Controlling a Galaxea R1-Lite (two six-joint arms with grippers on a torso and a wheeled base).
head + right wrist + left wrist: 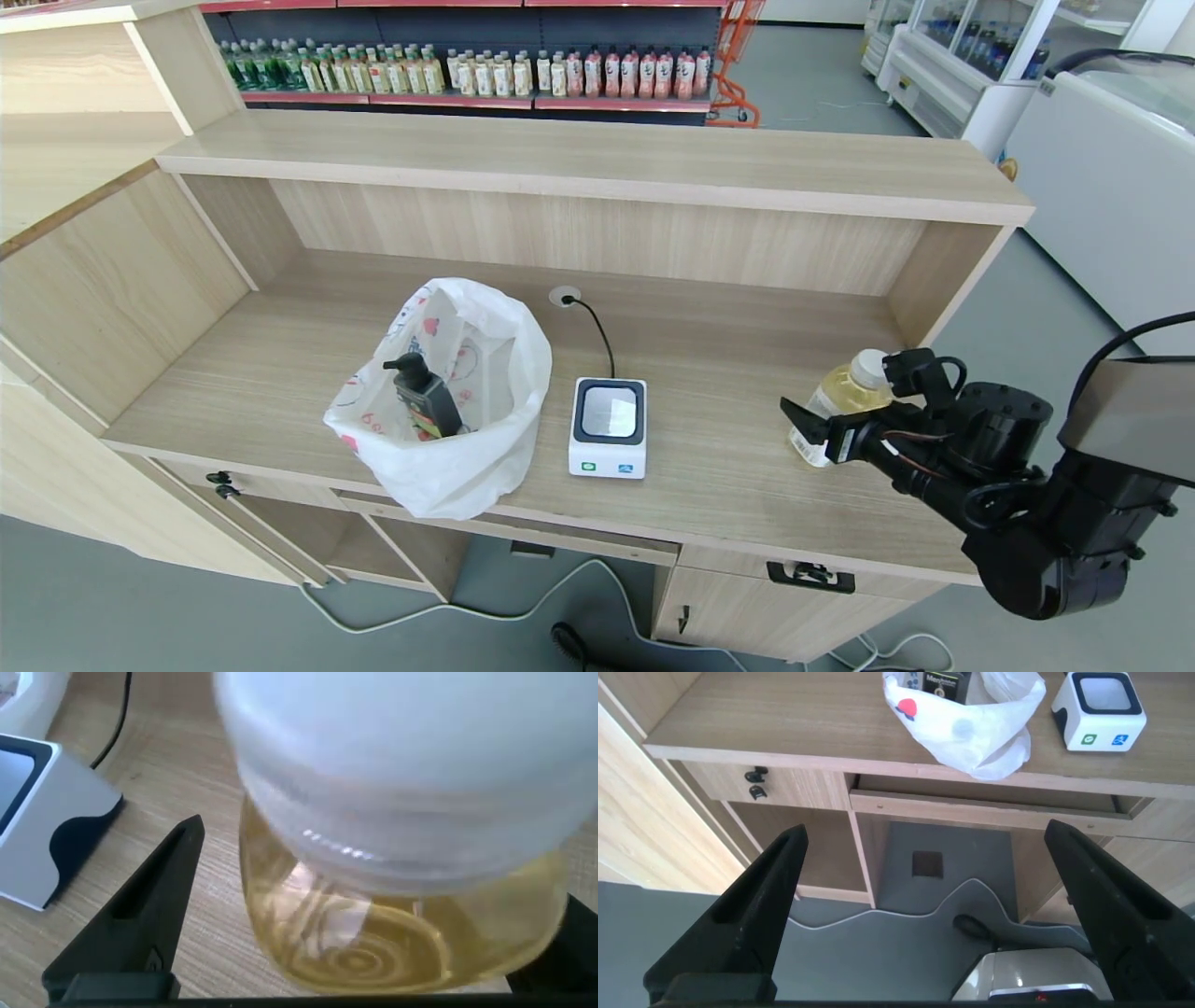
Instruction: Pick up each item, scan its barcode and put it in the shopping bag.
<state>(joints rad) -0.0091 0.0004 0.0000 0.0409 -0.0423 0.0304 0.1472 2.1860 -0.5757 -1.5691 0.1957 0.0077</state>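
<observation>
A clear bottle of yellow liquid [845, 397] with a white cap stands on the right part of the wooden counter [709, 373]. My right gripper [845, 387] is open, one finger on each side of the bottle; the right wrist view shows a gap between the bottle [402, 905] and the dark finger [131, 924]. The white shopping bag [467, 448] stands open at the counter's left front, with a dark pump bottle [425, 397] inside. The white scanner [609, 427] sits between bag and bottle. My left gripper [926, 838] hangs open above the height of the counter, in front of its edge, holding nothing.
A black cable [597, 331] runs from the scanner back to a grommet. A raised back wall and top shelf [597, 159] enclose the counter, with side walls left and right. Drawers with dark handles [809, 576] lie under the front edge. Store shelves and freezers stand beyond.
</observation>
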